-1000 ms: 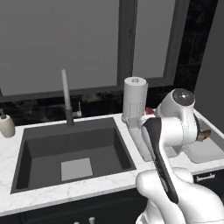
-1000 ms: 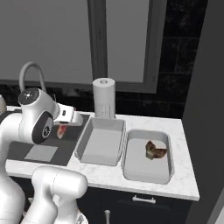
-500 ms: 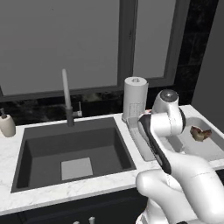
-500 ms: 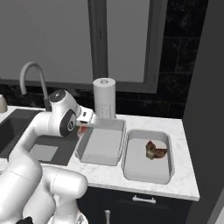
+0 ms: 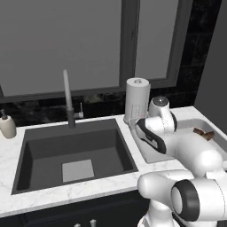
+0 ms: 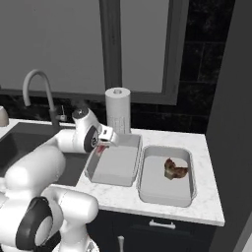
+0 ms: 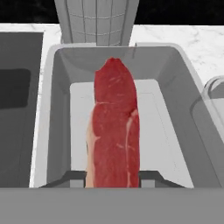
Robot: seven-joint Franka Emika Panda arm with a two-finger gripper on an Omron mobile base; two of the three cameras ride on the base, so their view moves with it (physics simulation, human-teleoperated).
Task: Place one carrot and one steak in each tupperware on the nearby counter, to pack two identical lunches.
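Note:
My gripper [image 7: 112, 179] is shut on the lower end of a glossy red steak [image 7: 114, 131] with a pale edge. It holds the slab lengthwise above the left tupperware [image 7: 168, 131], a pale grey tray with a bare floor. From the right base the gripper [image 6: 103, 146] hangs over that tray's [image 6: 118, 168] left rim, and the red steak [image 6: 100, 149] peeks out below it. The right tupperware [image 6: 165, 193] holds a dark brown lumpy steak [image 6: 174, 170], which also shows in the left base view [image 5: 203, 133]. No carrot is in view.
A paper towel roll [image 6: 118, 110] stands just behind the left tray on the marble counter [image 6: 206, 147]. The dark sink basin [image 5: 71, 155] and faucet [image 5: 68, 97] lie to the left, with a soap dispenser [image 5: 6, 126] at the far left. A dark wall bounds the right.
The arm has reached forward to over the left tray, carrying the red steak with it. The brown steak and both trays have stayed put.

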